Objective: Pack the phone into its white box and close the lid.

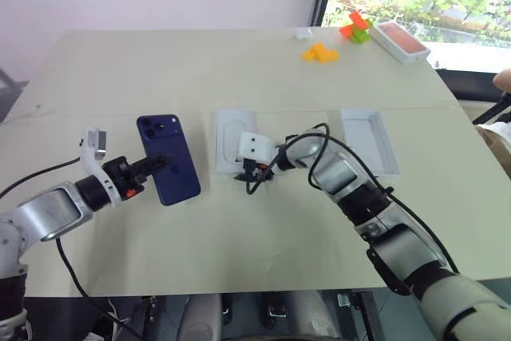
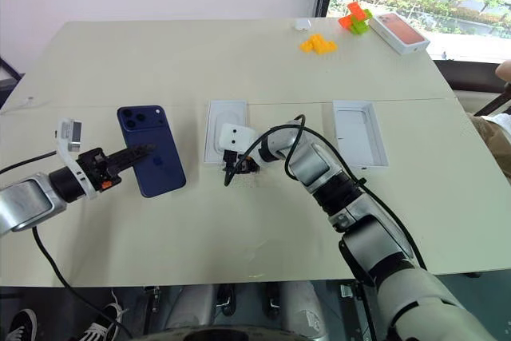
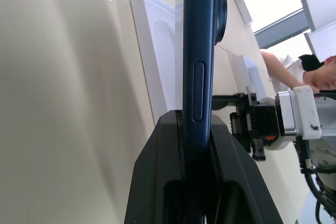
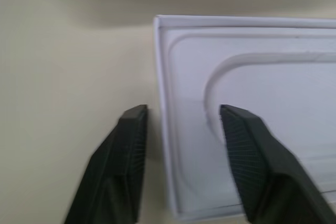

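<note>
My left gripper is shut on the left long edge of the phone, a dark navy slab with its camera bump at the far end. It holds the phone over the table's left half. In the left wrist view the phone stands edge-on between the fingers. A white piece with a raised rim and a rounded recess lies mid-table. I cannot tell whether it is the white box with an insert in it. My right gripper is open, astride its near rim. A shallow white tray lies open side up further right; it may be the lid.
At the far right corner sit a white box with an orange-red top, orange blocks and red and green blocks. A person's hand shows at the right edge. My right arm's cable loops above the table.
</note>
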You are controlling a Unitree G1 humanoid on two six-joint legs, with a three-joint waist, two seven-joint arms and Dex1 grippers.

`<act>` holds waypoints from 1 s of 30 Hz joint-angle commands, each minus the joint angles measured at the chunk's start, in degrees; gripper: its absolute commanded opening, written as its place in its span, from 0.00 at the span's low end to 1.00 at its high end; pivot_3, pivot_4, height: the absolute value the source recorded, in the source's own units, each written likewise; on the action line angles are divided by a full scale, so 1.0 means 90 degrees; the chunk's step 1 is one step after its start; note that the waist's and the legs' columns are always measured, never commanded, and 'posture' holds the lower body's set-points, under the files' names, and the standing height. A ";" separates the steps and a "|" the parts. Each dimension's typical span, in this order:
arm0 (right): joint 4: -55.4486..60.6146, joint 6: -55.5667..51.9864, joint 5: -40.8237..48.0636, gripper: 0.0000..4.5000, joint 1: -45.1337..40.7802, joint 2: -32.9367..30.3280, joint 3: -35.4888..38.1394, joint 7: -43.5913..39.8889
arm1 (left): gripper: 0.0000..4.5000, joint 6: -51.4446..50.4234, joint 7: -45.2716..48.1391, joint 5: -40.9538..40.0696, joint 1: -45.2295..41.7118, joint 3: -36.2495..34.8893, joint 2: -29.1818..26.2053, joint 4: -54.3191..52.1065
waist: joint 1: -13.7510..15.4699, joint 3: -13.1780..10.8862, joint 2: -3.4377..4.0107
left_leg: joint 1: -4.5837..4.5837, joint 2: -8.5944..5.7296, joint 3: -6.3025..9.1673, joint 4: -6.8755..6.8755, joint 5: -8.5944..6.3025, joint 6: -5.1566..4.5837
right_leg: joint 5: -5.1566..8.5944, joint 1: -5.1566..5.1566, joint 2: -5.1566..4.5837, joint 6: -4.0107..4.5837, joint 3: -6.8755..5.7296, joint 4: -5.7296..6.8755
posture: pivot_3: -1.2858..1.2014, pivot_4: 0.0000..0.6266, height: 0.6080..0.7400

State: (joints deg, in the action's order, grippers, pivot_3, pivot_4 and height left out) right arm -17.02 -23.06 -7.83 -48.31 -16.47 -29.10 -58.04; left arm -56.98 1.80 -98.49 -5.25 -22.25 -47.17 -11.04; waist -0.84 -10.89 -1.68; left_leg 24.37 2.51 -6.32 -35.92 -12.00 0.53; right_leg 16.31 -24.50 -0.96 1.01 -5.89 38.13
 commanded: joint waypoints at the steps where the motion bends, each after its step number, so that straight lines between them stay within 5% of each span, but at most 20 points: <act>1: -0.0010 0.0043 -0.0064 0.54 -0.0121 0.0085 -0.0023 0.0028 | 0.00 0.0054 -0.0012 -0.0149 -0.0127 -0.0123 -0.0009 -0.0199 | -0.0002 0.0001 -0.0001 | 0.0000 0.0000 0.0000 -0.0002 0.0000 0.0000 | 0.0000 0.0000 0.0000 0.0000 0.0000 0.0001 | 0.52 0.24 0.98; 5: -0.0028 0.0092 -0.0086 0.54 -0.0124 0.0060 -0.0023 -0.0047 | 0.00 0.0046 -0.0036 -0.0112 -0.0163 -0.0118 -0.0008 -0.0183 | -0.0002 0.0001 -0.0001 | -0.0001 0.0001 0.0000 -0.0005 0.0000 0.0000 | -0.0001 0.0000 0.0000 0.0001 0.0000 0.0005 | 0.52 0.24 0.98; 10: -0.0081 0.0263 -0.0259 0.15 -0.0077 -0.0021 -0.0073 -0.0017 | 0.00 0.0042 -0.0063 -0.0102 -0.0203 -0.0093 0.0007 -0.0151 | 0.0006 0.0003 -0.0005 | -0.0001 0.0001 0.0000 -0.0010 0.0000 0.0000 | -0.0002 0.0004 0.0000 0.0000 0.0000 0.0007 | 0.52 0.24 0.98; 18: 0.0358 0.0099 -0.0132 0.15 0.0050 -0.0199 0.0113 -0.0238 | 0.00 0.0017 -0.0061 -0.0104 -0.0176 -0.0058 0.0027 -0.0195 | 0.0018 0.0003 -0.0006 | -0.0002 0.0001 0.0001 -0.0019 0.0001 -0.0001 | -0.0009 0.0007 0.0000 -0.0004 0.0000 0.0008 | 0.52 0.24 0.98; 30: 0.3723 -0.1844 0.1480 0.15 0.1578 -0.1566 0.1116 -0.0996 | 0.00 0.0047 0.0279 0.0381 -0.0218 0.0003 0.0050 -0.0440 | 0.0024 0.0004 -0.0006 | -0.0002 0.0003 0.0003 -0.0017 -0.0002 -0.0005 | -0.0005 0.0007 0.0000 -0.0010 -0.0001 0.0007 | 0.52 0.24 0.98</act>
State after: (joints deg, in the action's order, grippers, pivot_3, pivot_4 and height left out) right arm 10.55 -36.87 2.40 -35.42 -29.52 -20.76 -66.30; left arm -57.21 2.55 -95.15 -6.36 -21.01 -46.66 -12.77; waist -0.62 -10.86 -1.74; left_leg 24.36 2.54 -6.29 -36.06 -12.02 0.48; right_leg 16.27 -24.44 -0.96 0.90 -5.90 38.20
